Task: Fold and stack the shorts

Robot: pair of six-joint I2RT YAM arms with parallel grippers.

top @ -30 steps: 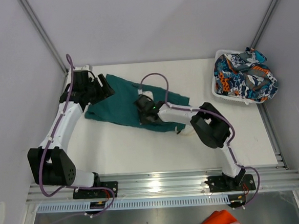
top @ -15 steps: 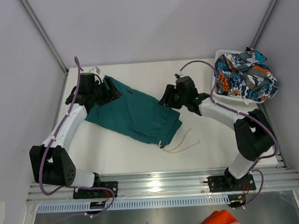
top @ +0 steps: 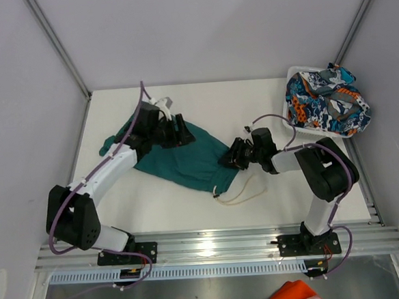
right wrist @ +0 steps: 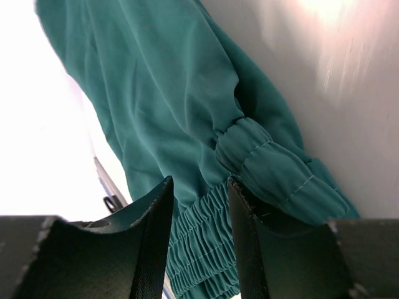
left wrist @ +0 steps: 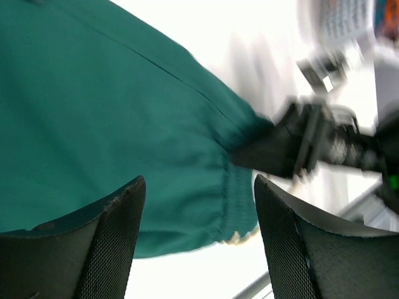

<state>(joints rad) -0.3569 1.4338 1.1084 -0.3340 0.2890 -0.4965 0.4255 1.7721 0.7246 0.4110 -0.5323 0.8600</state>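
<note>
The teal-green shorts [top: 186,157] lie slantwise across the middle of the table [top: 163,213], their pale drawstring [top: 242,193] trailing to the right. The left gripper [top: 180,132] hangs wide open and empty over them. The right gripper [top: 229,159] stands half-closed at the waistband, though I cannot tell whether it pinches. The printed shorts [top: 326,103] fill the white basket [top: 285,116] at the far right corner.
</note>
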